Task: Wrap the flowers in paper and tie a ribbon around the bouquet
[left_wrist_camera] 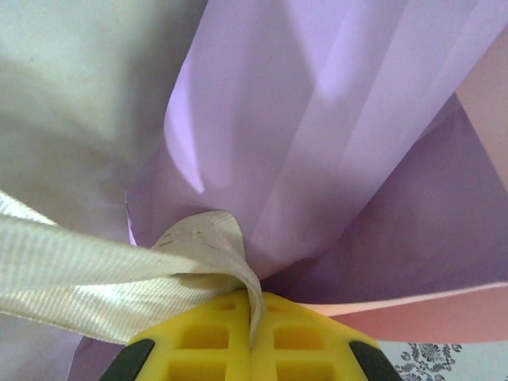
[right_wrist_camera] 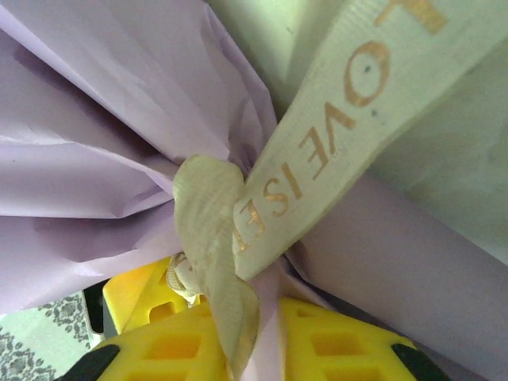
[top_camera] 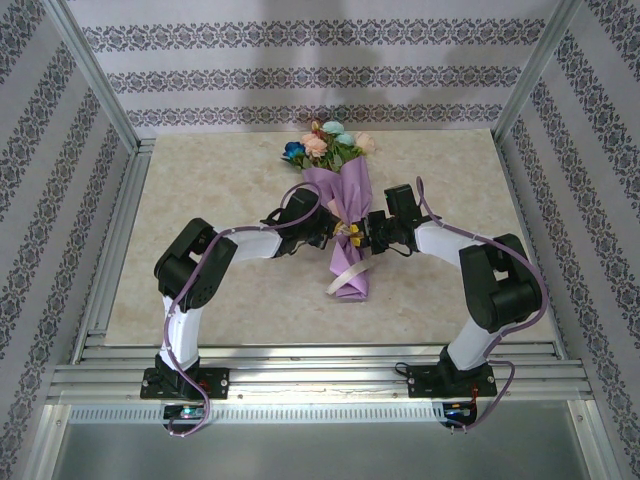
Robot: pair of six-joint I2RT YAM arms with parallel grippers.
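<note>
The bouquet (top_camera: 345,215) lies on the table (top_camera: 220,290), its flowers (top_camera: 325,145) at the far, wide end and its narrow tail toward the arm bases. The ribbon (top_camera: 347,235) crosses the bouquet's waist, where the lilac paper (left_wrist_camera: 317,119) is gathered into folds.

The 2 grippers meet at that waist, 1 on each side. The left gripper (top_camera: 326,233) sits just left of the bouquet; in its wrist view the yellow fingers (left_wrist_camera: 198,341) are pressed together, with a strand of the cream ribbon (left_wrist_camera: 79,270) pinched between them right against the paper.

The right gripper (top_camera: 368,236) sits just right of the bouquet. In its wrist view the jaws stand a little apart, and a twisted strand of ribbon (right_wrist_camera: 333,135), printed with gold letters, drops from a knot-like bunch at the bouquet's waist into the gap. The view is too close to say whether the fingers (right_wrist_camera: 175,349) touch the strand; it looks loose rather than clamped.
</note>
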